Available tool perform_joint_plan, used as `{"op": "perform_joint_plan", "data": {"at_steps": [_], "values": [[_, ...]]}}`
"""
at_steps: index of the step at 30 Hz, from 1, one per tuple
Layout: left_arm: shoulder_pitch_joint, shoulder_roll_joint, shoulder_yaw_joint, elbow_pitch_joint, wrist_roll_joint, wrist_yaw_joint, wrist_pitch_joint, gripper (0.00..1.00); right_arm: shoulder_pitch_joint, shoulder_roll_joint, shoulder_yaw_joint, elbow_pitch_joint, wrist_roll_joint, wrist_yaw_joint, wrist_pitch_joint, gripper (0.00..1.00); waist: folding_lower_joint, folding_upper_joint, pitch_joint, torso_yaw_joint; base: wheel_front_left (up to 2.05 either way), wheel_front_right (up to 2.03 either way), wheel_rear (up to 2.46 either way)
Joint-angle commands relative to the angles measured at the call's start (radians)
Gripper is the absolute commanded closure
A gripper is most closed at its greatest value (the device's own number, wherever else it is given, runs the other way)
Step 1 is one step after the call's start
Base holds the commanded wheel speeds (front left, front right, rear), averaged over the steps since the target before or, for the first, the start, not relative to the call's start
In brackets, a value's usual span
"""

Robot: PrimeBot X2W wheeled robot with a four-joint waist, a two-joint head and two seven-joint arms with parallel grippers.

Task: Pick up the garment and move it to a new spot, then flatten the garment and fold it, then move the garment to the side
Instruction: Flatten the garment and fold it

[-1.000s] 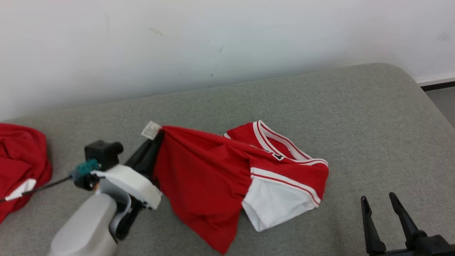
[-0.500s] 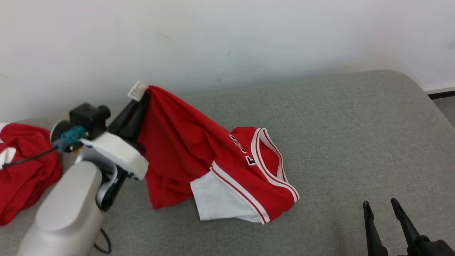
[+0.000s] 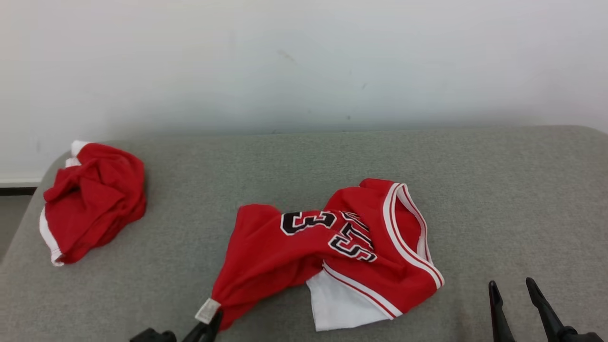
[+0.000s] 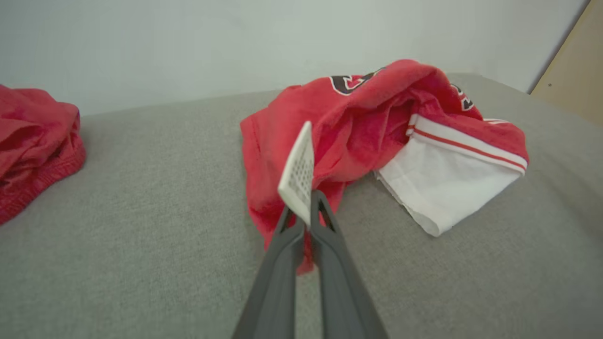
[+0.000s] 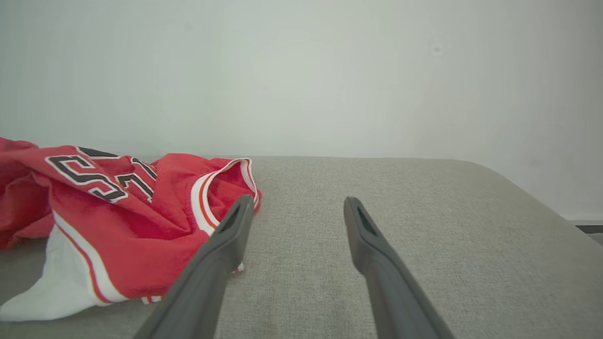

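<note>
Garment (image 3: pixel 275 251) edge is clamped tight in the left tool (image 4: pixel 304 212), while the right tool (image 5: pixel 297 202) stands wide and empty.

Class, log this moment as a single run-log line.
step: relocate jersey | left end effector: shut on jersey corner at tag | right end effector: open, empty | jersey: crumpled on cushion
</note>
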Motion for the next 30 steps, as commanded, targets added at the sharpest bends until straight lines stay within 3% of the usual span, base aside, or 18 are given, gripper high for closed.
{"op": "perform_joint_plan", "data": {"at_steps": [1, 4, 5, 6, 7, 12, 18, 24, 30], "values": [[0.011, -0.008, 0.004, 0.003, 0.009, 0.002, -0.001, 1.00, -0.014, -0.002, 0.004, 0.001, -0.007, 0.000, 0.001, 0.00, 0.0000, 0.0000, 0.004, 0.020, 0.00, 0.00, 0.00], [0.056, -0.040, -0.002, 0.019, 0.031, -0.009, -0.001, 1.00, -0.023, -0.002, 0.013, 0.004, -0.006, 0.000, 0.001, 0.00, 0.0000, 0.0000, 0.006, 0.028, 0.00, 0.00, 0.00], [0.071, -0.047, -0.007, 0.025, 0.042, -0.012, -0.001, 0.65, -0.025, -0.002, 0.015, 0.005, -0.007, 0.000, 0.001, 0.00, 0.0000, 0.0000, 0.005, 0.028, 0.00, 0.00, 0.00], [0.085, -0.059, -0.012, 0.031, 0.037, -0.023, -0.001, 0.20, -0.028, -0.002, 0.018, 0.006, -0.007, 0.000, 0.001, 0.00, 0.0000, 0.0000, 0.006, 0.028, 0.00, 0.00, 0.00], [0.100, -0.067, -0.015, 0.047, 0.032, -0.030, -0.001, 0.00, -0.028, -0.002, 0.020, 0.006, -0.008, 0.000, 0.001, 0.00, 0.0000, 0.0000, 0.005, 0.027, 0.00, 0.00, 0.00], [0.132, -0.088, -0.012, 0.085, 0.016, -0.063, -0.001, 0.00, -0.008, -0.002, 0.009, 0.007, -0.014, 0.000, 0.001, 0.00, 0.0000, 0.0000, -0.003, 0.019, 0.00, 0.00, 0.00], [0.218, -0.122, 0.162, -0.036, -0.006, -0.018, -0.001, 0.00, 0.001, -0.002, -0.001, 0.000, -0.012, 0.000, 0.001, 0.00, 0.0000, 0.0000, -0.013, 0.007, 0.00, 0.00, 0.00], [0.259, -0.170, 0.344, -0.157, 0.047, 0.039, -0.001, 0.00, 0.004, -0.002, -0.005, 0.000, -0.014, 0.000, 0.001, 0.00, 0.0000, 0.0000, -0.022, 0.007, 0.00, 0.00, 0.00], [0.243, -0.236, 0.423, -0.225, 0.144, 0.029, -0.001, 0.00, -0.006, -0.004, 0.004, -0.007, -0.027, 0.000, 0.001, 0.00, 0.0000, 0.0000, -0.034, 0.006, 0.00, 0.00, 0.00]]}}
